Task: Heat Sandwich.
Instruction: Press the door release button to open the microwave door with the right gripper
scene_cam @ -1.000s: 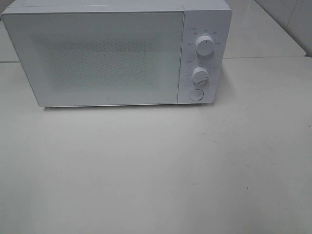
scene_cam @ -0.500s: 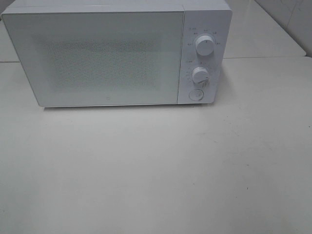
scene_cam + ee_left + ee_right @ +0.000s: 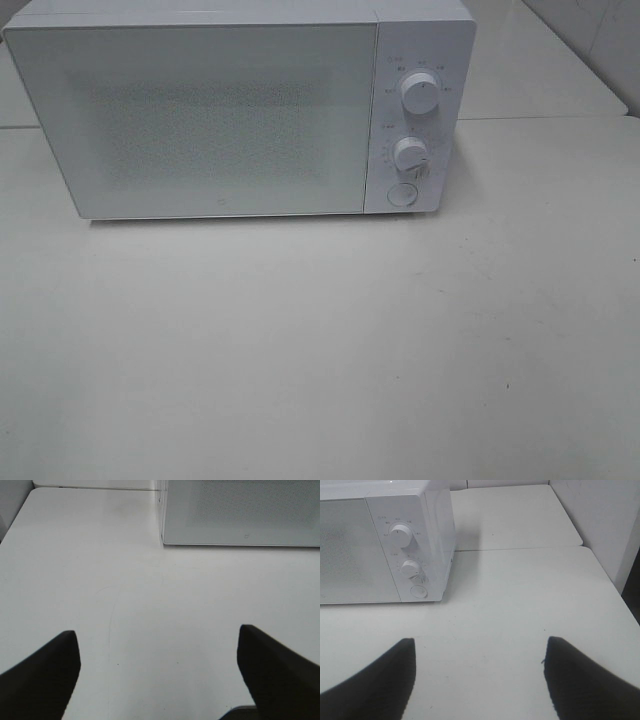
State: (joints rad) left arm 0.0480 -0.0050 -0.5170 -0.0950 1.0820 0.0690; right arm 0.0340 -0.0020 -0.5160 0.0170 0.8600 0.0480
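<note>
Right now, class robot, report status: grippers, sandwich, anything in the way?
Left gripper open, empty. Right gripper open, empty. Sandwich not in view. Microwave door shut; no obstacle seen.

A boxy white microwave oven (image 3: 385,545) with its speckled glass door (image 3: 350,550) closed stands at the far left of the pale off-white counter (image 3: 520,605). The control panel at its right end carries two round white knobs, upper (image 3: 400,534) and lower (image 3: 410,568), with a round button (image 3: 418,591) below them. Nearer, the right tool (image 3: 479,645) has its two dark fingers (image 3: 375,685) spread wide, with only counter surface showing between them.
</note>
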